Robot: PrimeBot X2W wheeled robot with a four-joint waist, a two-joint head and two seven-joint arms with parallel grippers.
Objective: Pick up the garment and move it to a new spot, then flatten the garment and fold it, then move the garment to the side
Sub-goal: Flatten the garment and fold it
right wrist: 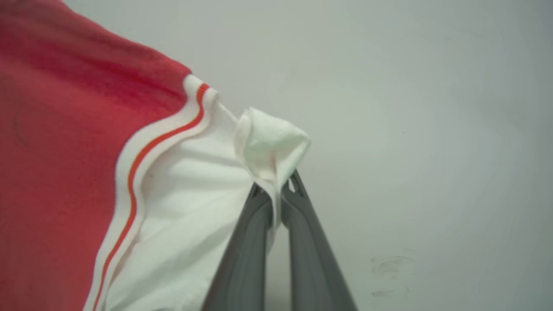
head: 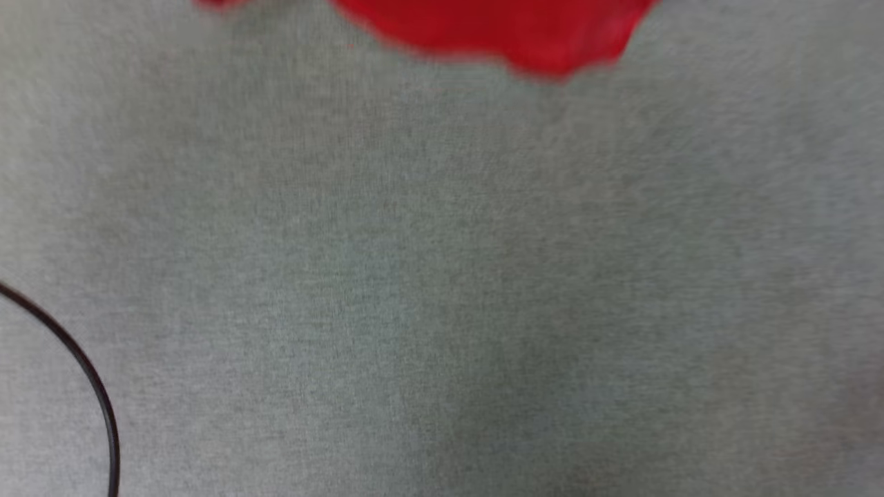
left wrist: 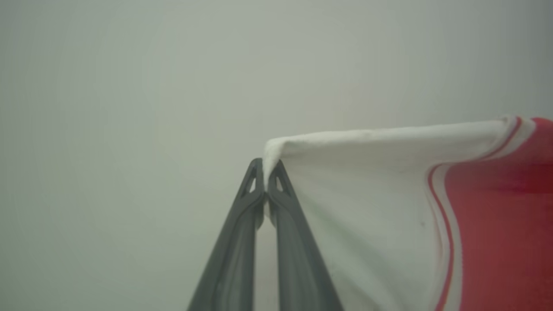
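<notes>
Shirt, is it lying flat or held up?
Held up. The left gripper and right gripper each pinch a white sleeve of the shirt, which hangs from them.

Head view is partly soft, looks like motion blur: the garment [head: 504, 31] is just a smeared red edge up top but the grey surface [head: 442, 276] stays fairly sharp. Light there is even and diffuse, with a faint darker patch low and right of centre. Both wrist views are flatly lit, no glare, with hazy backgrounds; the left one has a greenish cast. The white sleeves and striped trim look sharpest, and the red cloth blurs toward the frame edges.
</notes>
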